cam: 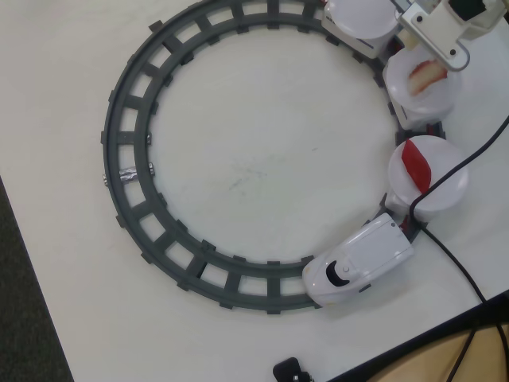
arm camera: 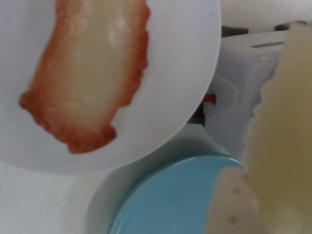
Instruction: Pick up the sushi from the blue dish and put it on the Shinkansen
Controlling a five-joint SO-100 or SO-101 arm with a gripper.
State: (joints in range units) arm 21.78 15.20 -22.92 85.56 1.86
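The sushi point(arm camera: 234, 204) sits at the upper left, above the blue dish point(arm camera: 170, 200) in the wrist view; whether the hand point(cam: 436, 36) is clamped is unclear.

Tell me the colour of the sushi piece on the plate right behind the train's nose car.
Bright red, clearest in the overhead view.

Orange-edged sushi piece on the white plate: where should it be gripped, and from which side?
Probably at mid-length on the orange-edged piece, pinching across its narrow width and coming straight down from above. It lies flat on the white plate. It is long and thin, slanting from upper right to lower left in the wrist view, so only its two long edges offer a pinch.
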